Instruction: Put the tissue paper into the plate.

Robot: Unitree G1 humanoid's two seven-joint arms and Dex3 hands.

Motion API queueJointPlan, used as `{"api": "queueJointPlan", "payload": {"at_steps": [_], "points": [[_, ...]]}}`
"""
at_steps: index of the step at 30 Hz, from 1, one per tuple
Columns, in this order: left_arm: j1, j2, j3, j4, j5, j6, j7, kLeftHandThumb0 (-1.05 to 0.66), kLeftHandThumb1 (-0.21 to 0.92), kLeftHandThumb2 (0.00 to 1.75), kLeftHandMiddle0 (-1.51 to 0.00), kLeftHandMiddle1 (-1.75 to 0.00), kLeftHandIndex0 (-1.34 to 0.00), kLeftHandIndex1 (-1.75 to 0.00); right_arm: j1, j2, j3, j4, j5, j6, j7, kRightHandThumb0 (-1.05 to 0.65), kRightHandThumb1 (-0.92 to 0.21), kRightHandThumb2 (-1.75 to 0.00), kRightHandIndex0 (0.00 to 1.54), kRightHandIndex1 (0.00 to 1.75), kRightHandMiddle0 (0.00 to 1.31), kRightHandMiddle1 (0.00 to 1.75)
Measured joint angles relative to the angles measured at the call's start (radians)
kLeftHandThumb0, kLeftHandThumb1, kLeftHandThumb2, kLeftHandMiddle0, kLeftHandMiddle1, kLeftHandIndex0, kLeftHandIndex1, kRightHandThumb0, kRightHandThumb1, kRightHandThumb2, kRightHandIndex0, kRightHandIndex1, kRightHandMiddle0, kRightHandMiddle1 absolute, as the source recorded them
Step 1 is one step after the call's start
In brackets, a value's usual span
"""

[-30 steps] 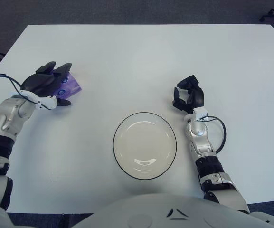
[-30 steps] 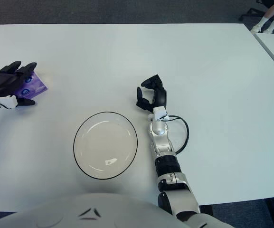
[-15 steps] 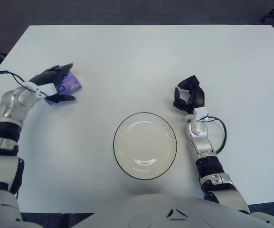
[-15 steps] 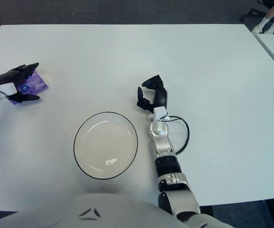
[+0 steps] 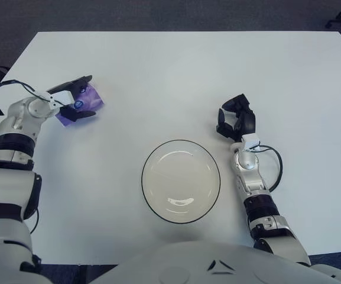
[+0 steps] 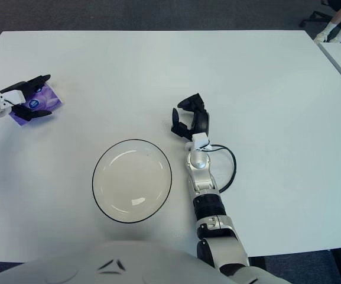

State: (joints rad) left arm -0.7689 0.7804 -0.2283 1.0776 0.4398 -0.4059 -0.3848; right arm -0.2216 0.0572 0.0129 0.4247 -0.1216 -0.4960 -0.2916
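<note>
Nearest us the plate (image 5: 181, 180) sits empty — round, glossy, dark-rimmed, on the matte white desk (image 5: 176, 77). Right robot hand (image 5: 236, 120) shows just right of it, fingers curled on nothing. Farther left, the left robot hand (image 5: 70, 100) is open over the tissue paper (image 5: 83, 104) — a flat purple packet; we judge the carry to the plate remains.

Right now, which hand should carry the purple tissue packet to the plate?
Left. The left hand is already open over the purple plastic tissue packet at the table's left edge. The right hand holds nothing, right of the round black-rimmed plate.
</note>
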Motion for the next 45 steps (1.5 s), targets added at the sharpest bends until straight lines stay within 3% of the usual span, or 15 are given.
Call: {"api": "queueJointPlan", "payload": {"at_steps": [5, 9, 10, 13, 14, 15, 16, 17, 19, 21, 26, 30, 37, 45], "points": [[-0.018, -0.007, -0.027, 0.027, 0.001, -0.004, 0.000, -0.79, 0.54, 0.89, 0.00, 0.00, -0.01, 0.00, 0.000, 0.000, -0.005, 0.000, 0.005, -0.002, 0.000, -0.41, -0.54, -1.04, 0.66, 1.70, 0.44, 1.75], [-0.028, -0.011, -0.046, 0.041, 0.001, -0.009, 0.000, -0.77, 0.54, 0.88, -0.01, -0.21, 0.00, -0.18, 0.001, 0.000, -0.006, 0.000, 0.009, -0.003, 0.000, -0.41, -0.54, -1.05, 0.67, 1.72, 0.44, 1.75], [-0.030, -0.012, -0.049, 0.044, 0.001, -0.010, 0.001, -0.76, 0.52, 0.88, 0.00, -0.49, 0.00, -0.34, 0.001, 0.000, -0.006, 0.000, 0.011, -0.003, 0.000, -0.42, -0.53, -1.05, 0.67, 1.73, 0.44, 1.75], [-0.032, -0.016, -0.055, 0.050, 0.001, -0.012, 0.014, -0.75, 0.50, 0.89, 0.00, -0.78, 0.00, -0.51, 0.002, 0.000, -0.007, 0.000, 0.015, -0.005, 0.002, -0.42, -0.53, -1.05, 0.66, 1.74, 0.44, 1.75], [-0.032, -0.018, -0.057, 0.052, 0.001, -0.012, 0.022, -0.73, 0.46, 0.94, 0.00, -0.97, 0.00, -0.72, 0.002, 0.000, -0.007, 0.000, 0.016, -0.005, 0.004, -0.42, -0.53, -1.05, 0.66, 1.74, 0.44, 1.75], [-0.032, -0.020, -0.060, 0.057, 0.002, -0.012, 0.037, -0.72, 0.45, 0.95, 0.00, -1.04, 0.00, -0.80, 0.002, 0.000, -0.007, 0.000, 0.016, -0.005, 0.005, -0.42, -0.53, -1.05, 0.66, 1.74, 0.44, 1.75], [-0.031, -0.024, -0.064, 0.062, 0.003, -0.013, 0.058, -0.67, 0.40, 1.02, -0.04, -1.23, -0.02, -1.14, 0.002, 0.000, -0.008, 0.000, 0.018, -0.006, 0.007, -0.42, -0.53, -1.06, 0.66, 1.74, 0.44, 1.75], [-0.030, -0.027, -0.069, 0.065, 0.007, -0.014, 0.079, -0.64, 0.36, 1.07, -0.07, -1.35, -0.03, -1.36, 0.003, 0.000, -0.008, 0.000, 0.018, -0.006, 0.008, -0.42, -0.53, -1.06, 0.66, 1.74, 0.44, 1.75], [-0.024, -0.035, -0.081, 0.069, 0.016, -0.015, 0.135, -0.59, 0.32, 1.11, -0.21, -1.54, -0.07, -1.55, 0.003, 0.000, -0.009, 0.000, 0.020, -0.008, 0.010, -0.42, -0.53, -1.06, 0.67, 1.74, 0.44, 1.75], [-0.022, -0.041, -0.092, 0.074, 0.026, -0.017, 0.179, -0.53, 0.26, 1.15, -0.44, -1.66, -0.22, -1.67, 0.003, 0.000, -0.009, 0.000, 0.022, -0.009, 0.010, -0.42, -0.53, -1.05, 0.68, 1.74, 0.44, 1.75], [-0.021, -0.054, -0.120, 0.091, 0.047, -0.018, 0.275, -0.37, 0.17, 1.25, -0.75, -1.73, -0.48, -1.73, 0.003, -0.001, -0.011, 0.000, 0.026, -0.012, 0.010, -0.42, -0.53, -1.05, 0.69, 1.75, 0.44, 1.75], [-0.016, -0.067, -0.132, 0.102, 0.048, -0.018, 0.344, -0.47, 0.22, 1.37, -0.93, -1.74, -0.63, -1.74, 0.003, -0.001, -0.011, 0.000, 0.027, -0.014, 0.012, -0.41, -0.53, -1.05, 0.69, 1.75, 0.44, 1.75], [0.005, -0.080, -0.160, 0.105, 0.064, -0.016, 0.476, -0.52, 0.18, 1.47, -1.14, -1.75, -0.71, -1.75, 0.003, -0.001, -0.012, 0.000, 0.027, -0.014, 0.017, -0.42, -0.54, -1.05, 0.67, 1.74, 0.44, 1.75], [0.030, -0.091, -0.180, 0.105, 0.083, -0.008, 0.590, -0.53, 0.17, 1.50, -1.26, -1.75, -0.73, -1.75, 0.004, -0.001, -0.015, 0.000, 0.030, -0.014, 0.019, -0.42, -0.53, -1.05, 0.69, 1.75, 0.44, 1.75]]}}
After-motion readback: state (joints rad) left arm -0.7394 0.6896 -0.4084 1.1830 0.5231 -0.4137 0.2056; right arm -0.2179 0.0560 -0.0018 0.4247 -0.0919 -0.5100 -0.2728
